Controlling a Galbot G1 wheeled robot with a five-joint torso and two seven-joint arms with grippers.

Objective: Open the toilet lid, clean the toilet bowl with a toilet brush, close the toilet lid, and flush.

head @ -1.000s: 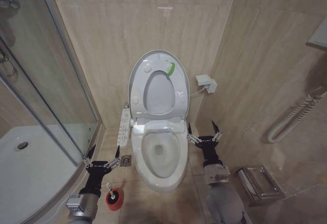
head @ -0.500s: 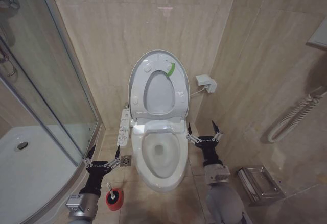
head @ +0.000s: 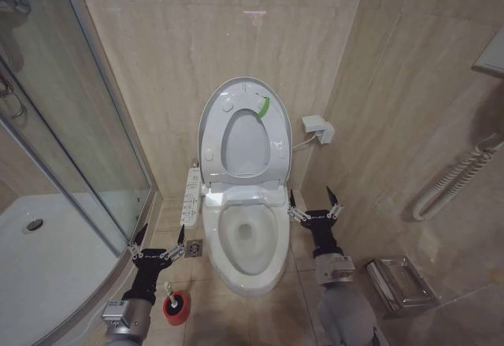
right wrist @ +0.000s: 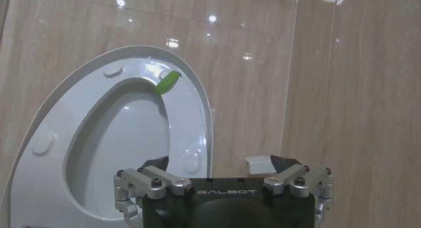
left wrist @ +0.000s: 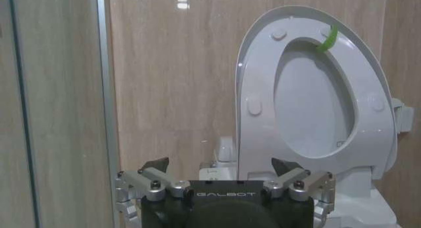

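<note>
Toilet lid (head: 211, 129) raised upright against the tiled wall at centre frame, its underside facing out — round bumpers and a green curved strip (head: 264, 108) near its upper right. Ring seat (head: 272, 145) lifted with it, lying flat against the lid. Just below, toilet bowl (head: 276, 239) open, a little water at its bottom, with a long white button panel (head: 190, 196) along its left side.

At lower left of the head view, toilet brush (head: 168, 293) standing upright in a small red cup holder (head: 177, 308) on the floor tiles, just left of the bowl's front. Left gripper (head: 157, 250) directly above and a little behind the brush, fingers spread wide, nothing between them. From the left wrist view, left gripper (left wrist: 224, 171) pointed at the raised lid (left wrist: 253, 124) and the glass shower door edge.

Right gripper (head: 315, 212) low at centre right — just beside the bowl's right rim, fingers likewise spread apart and empty. Right wrist view: right gripper (right wrist: 224, 169) aimed toward the lid (right wrist: 39, 164) and a small white wall box (right wrist: 260, 164).

Further out, shower tray (head: 47, 259) at lower left, a metal paper holder (head: 402, 283) at lower right.
</note>
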